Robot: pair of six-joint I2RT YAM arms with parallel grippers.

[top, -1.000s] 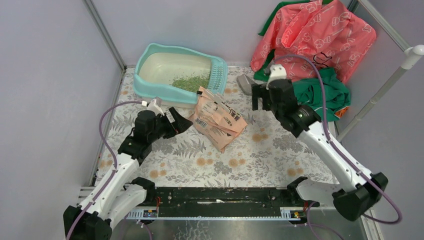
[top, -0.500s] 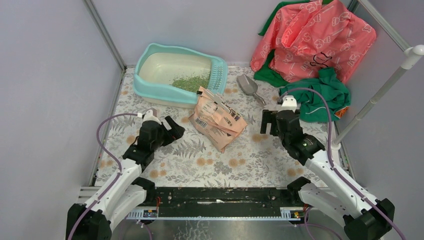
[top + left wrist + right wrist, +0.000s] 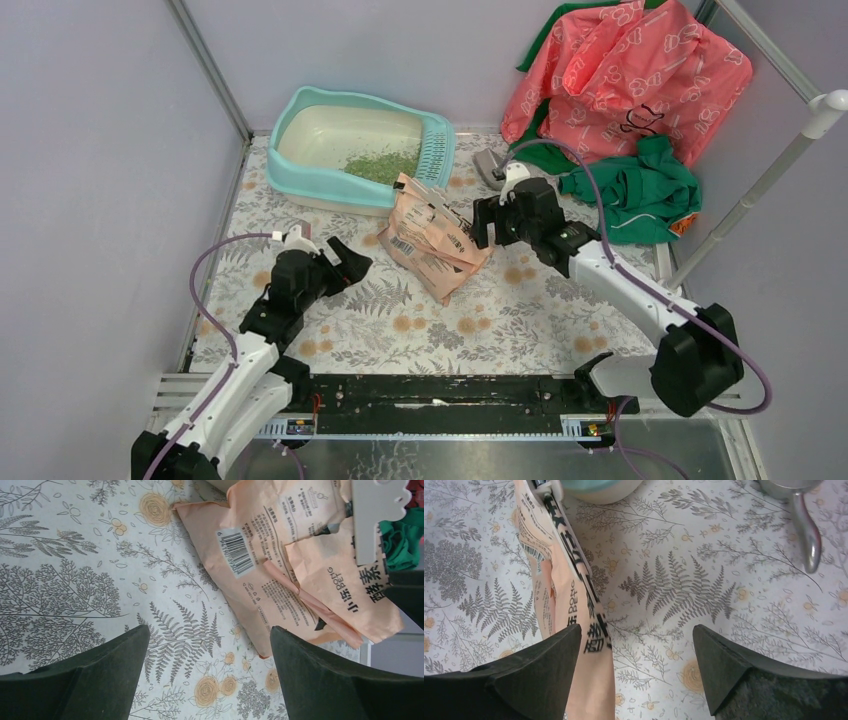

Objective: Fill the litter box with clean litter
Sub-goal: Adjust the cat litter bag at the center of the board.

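Fern-printed tablecloth (image 3: 420, 320) lies bare between the spread, empty fingers of the left gripper (image 3: 209, 630). The peach paper bag (image 3: 280, 570) begins just ahead of them. The right gripper (image 3: 636, 627) hangs wide and empty, with the bag's edge at one fingertip and open cloth toward the other. Beyond both sits the litter box (image 3: 300, 175), with clean litter (image 3: 382, 165) heaped near its grille end.
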